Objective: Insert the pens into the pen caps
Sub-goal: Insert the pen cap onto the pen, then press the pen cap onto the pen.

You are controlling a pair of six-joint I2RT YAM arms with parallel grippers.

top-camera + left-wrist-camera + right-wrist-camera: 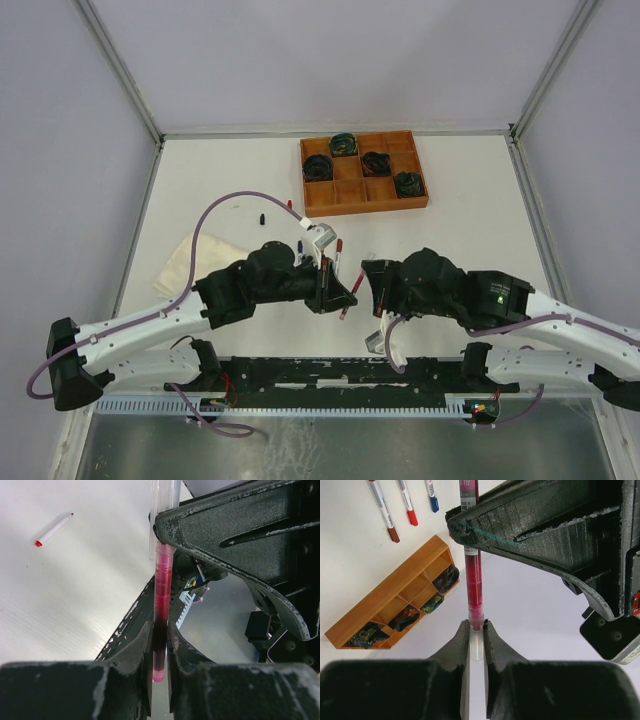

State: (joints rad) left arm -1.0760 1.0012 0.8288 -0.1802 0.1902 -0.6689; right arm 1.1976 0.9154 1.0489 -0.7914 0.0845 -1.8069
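Observation:
Between the two arms a red translucent pen is joined end to end with a clear pen (475, 647) cap. My left gripper (159, 627) is shut on the red pen, whose end shows between the jaws. My right gripper (476, 624) is shut on the clear pen cap, and the joint with the red pen (472, 580) sits just above its fingertips. In the top view both grippers (338, 292) (372, 285) face each other over the table's near middle, with the red piece (345, 305) between them. Each wrist view shows the other gripper's finger (235, 525) (545, 530) across the top.
A wooden compartment tray (345, 195) holding dark cable bundles stands at the back. A folded cream cloth (190, 262) lies at the left. Three capped pens (384, 510) lie on the table beyond the grippers, and one loose pen (54, 529) lies apart. A small dark cap (262, 216) lies behind the left arm.

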